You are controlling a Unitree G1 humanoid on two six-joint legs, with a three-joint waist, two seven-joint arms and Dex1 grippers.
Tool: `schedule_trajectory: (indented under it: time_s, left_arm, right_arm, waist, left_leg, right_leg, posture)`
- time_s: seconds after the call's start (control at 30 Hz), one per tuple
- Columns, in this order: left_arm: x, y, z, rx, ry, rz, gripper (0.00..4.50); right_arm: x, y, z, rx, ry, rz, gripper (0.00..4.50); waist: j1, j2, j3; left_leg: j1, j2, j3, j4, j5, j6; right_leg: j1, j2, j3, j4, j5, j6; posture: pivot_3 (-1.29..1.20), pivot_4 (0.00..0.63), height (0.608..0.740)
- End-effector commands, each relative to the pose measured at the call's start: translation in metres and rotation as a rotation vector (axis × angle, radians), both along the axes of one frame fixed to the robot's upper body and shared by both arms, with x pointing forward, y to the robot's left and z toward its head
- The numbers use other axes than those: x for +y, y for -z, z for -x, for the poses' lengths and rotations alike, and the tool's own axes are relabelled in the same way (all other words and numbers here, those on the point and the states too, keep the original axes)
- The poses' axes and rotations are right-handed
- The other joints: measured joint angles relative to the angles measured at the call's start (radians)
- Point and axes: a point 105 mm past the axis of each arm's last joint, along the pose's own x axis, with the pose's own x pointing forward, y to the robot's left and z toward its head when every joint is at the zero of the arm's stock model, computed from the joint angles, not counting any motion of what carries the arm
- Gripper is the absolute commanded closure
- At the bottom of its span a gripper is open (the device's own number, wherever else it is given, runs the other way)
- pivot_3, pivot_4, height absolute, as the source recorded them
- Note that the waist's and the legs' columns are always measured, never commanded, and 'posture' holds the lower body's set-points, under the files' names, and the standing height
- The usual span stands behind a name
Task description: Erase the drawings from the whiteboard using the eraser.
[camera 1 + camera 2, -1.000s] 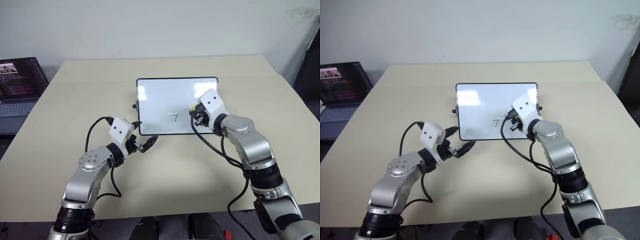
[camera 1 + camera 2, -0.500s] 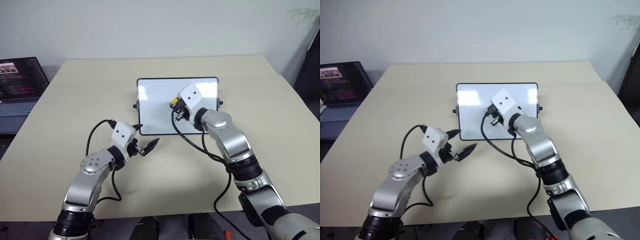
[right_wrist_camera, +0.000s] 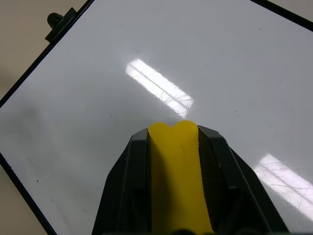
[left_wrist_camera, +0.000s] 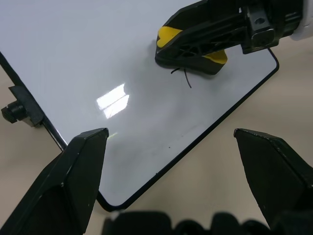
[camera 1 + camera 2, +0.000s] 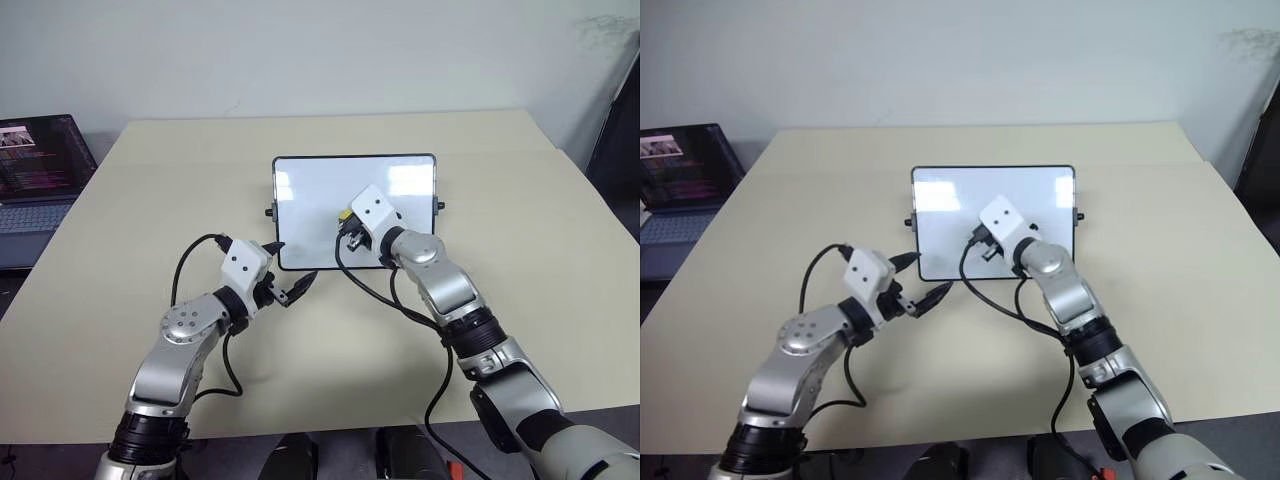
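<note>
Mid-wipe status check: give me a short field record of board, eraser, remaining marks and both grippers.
whiteboard: flat on the table, mostly clean
eraser: clamped in right gripper, pressed on the board's lower middle
drawings: a thin dark stroke pokes out beside the eraser; no other digits visible
left gripper: open, holding nothing, at the board's near left corner
laptop: far left, screen on

Our arms are silver with black joints and black cables looping beside them. Each wrist carries a white block; our left gripper point(image 5: 297, 289) and right gripper point(image 5: 347, 222) have black fingers.
</note>
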Motion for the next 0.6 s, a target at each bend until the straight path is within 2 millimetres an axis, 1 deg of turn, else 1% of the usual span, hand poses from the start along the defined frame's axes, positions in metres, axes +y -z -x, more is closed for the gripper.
schedule_trajectory:
  time_s: [0.03, 0.13, 0.23, 0.43, 0.6]
  left_arm:
    - [-0.001, -0.014, -0.004, -0.072, 0.007, -0.011, 0.0]
    - [-0.002, -0.016, -0.005, -0.075, 0.009, -0.004, 0.0]
    - [-0.003, -0.012, -0.004, -0.068, 0.011, -0.004, 0.0]
    - [-0.004, -0.011, 0.0, -0.061, 0.009, 0.002, 0.0]
    - [-0.004, -0.015, 0.002, -0.063, 0.001, 0.006, 0.0]
  right_arm:
    - [0.001, 0.004, 0.0, 0.005, 0.016, -0.009, 3.51]
    - [0.008, 0.007, 0.002, 0.019, 0.013, -0.02, 3.51]
    - [0.01, 0.009, 0.003, 0.025, 0.017, -0.024, 3.51]
    - [0.0, 0.017, 0.006, 0.038, 0.029, -0.003, 3.51]
    - [-0.015, 0.026, 0.008, 0.051, 0.047, 0.038, 3.51]
  waist:
    - [0.0, 0.0, 0.0]
    - [-0.002, 0.0, 0.0]
    - [-0.007, 0.0, 0.0]
    - [-0.007, 0.0, 0.0]
    - [-0.005, 0.0, 0.0]
  left_leg:
    - [0.0, 0.0, 0.0, 0.0, 0.0, 0.0]
    - [0.0, 0.0, 0.0, 0.0, 0.0, 0.0]
    - [0.001, 0.0, 0.0, 0.0, 0.0, 0.0]
    - [0.001, 0.0, 0.0, 0.0, 0.0, 0.0]
    - [0.001, 0.0, -0.001, 0.0, -0.001, 0.002]
  right_leg:
    - [0.0, 0.0, 0.0, 0.0, 0.0, 0.0]
    - [0.0, 0.0, 0.0, 0.001, 0.0, 0.0]
    - [0.0, 0.0, 0.0, 0.001, 0.0, 0.0]
    - [0.0, 0.0, 0.0, 0.001, 0.0, 0.0]
    - [0.001, 0.0, 0.0, 0.001, 0.0, 0.0]
  posture:
    - [0.0, 0.15, 0.74]
    - [0.0, 0.15, 0.74]
    - [0.0, 0.15, 0.74]
    - [0.0, 0.15, 0.74]
    - [0.0, 0.15, 0.74]
